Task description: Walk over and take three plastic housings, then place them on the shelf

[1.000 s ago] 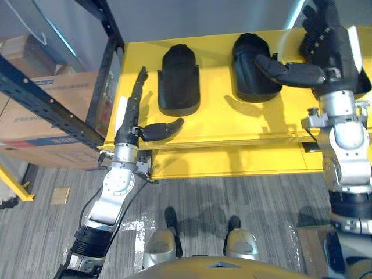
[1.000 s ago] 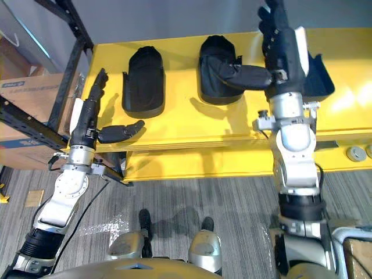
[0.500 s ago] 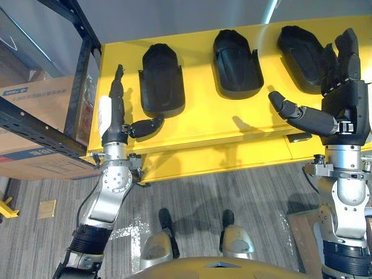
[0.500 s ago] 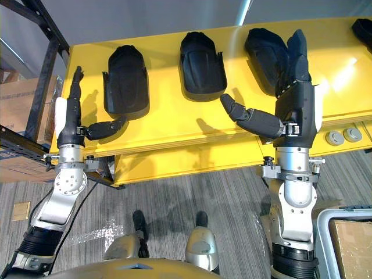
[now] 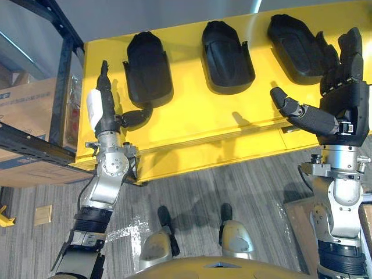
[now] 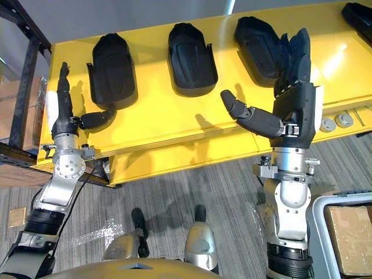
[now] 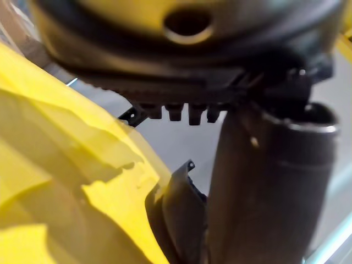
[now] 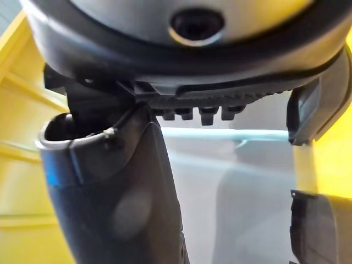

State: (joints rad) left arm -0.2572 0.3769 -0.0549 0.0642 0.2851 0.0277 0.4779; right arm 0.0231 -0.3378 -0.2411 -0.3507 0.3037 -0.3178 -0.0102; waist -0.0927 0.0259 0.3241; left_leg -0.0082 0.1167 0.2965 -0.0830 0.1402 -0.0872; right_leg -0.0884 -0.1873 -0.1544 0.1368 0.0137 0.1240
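Three black plastic housings lie in a row on the yellow table (image 5: pixel 192 116): left housing (image 5: pixel 148 68), middle housing (image 5: pixel 226 55), right housing (image 5: pixel 293 38). My left hand (image 5: pixel 106 107) is over the table's left end with straight fingers, its thumb reaching to the left housing's near edge. My right hand (image 5: pixel 343 87) hovers open near the front edge by the right housing, thumb spread toward the middle, holding nothing. In the left wrist view a dark housing edge (image 7: pixel 181 214) shows past the thumb.
A black shelf frame (image 5: pixel 58 35) stands left of the table with cardboard boxes (image 5: pixel 23 99) behind it. A fourth black housing (image 6: pixel 360 11) lies at the far right. A grey bin (image 6: pixel 318 232) holding a cardboard box sits on the floor at lower right.
The camera has shifted. My right hand has drawn back from over the housings toward the table's front edge, empty. My left hand stays beside the left housing.
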